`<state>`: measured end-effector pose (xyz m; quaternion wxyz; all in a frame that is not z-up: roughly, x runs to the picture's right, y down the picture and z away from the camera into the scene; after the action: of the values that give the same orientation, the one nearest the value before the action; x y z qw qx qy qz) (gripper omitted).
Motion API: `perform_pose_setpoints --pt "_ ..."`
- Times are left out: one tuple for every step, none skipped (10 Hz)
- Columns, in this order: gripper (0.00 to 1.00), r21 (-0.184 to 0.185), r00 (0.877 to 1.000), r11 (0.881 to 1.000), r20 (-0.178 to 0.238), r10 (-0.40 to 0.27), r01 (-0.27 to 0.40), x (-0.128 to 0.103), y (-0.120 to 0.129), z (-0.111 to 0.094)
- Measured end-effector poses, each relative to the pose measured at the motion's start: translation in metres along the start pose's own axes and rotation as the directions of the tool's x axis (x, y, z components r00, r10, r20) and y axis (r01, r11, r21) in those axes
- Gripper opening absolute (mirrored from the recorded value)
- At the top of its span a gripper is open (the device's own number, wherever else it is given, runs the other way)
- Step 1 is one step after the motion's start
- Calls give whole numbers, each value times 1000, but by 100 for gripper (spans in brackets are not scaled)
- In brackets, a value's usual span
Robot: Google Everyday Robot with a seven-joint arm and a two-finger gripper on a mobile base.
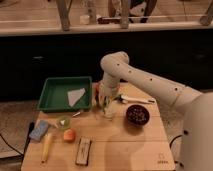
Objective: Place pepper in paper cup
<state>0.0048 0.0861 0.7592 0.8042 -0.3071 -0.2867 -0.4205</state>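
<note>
The paper cup [108, 112] is small and whitish and stands upright near the middle of the wooden table [120, 145]. My gripper [104, 101] points down right above the cup's rim, a little to its left. A red pepper [95, 90] shows against the gripper's left side, by the green tray's right edge. I cannot tell whether it is held or lies behind the gripper. The white arm [150, 82] reaches in from the right.
A dark round bowl [137, 114] stands right of the cup, with a white utensil [135, 99] behind it. A green tray [60, 95] holds a white paper. A blue sponge [39, 130], banana [46, 146], orange fruit [69, 135], small green item [63, 122] and dark bar [83, 150] lie front left.
</note>
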Motion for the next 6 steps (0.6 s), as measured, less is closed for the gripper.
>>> perform_pose_setpoints --pt "4 -4 1000 1000 7 4 -4 -1 2 1" --pt "4 -6 1000 1000 15 9 -9 -2 4 2" --pt "4 -6 1000 1000 20 13 -12 -2 5 2" --pt "4 -7 1000 1000 26 17 -17 -2 6 3" --pt "4 -5 999 1000 32 20 -20 -2 6 4" --pt "4 -5 999 1000 38 21 -20 -2 6 5"
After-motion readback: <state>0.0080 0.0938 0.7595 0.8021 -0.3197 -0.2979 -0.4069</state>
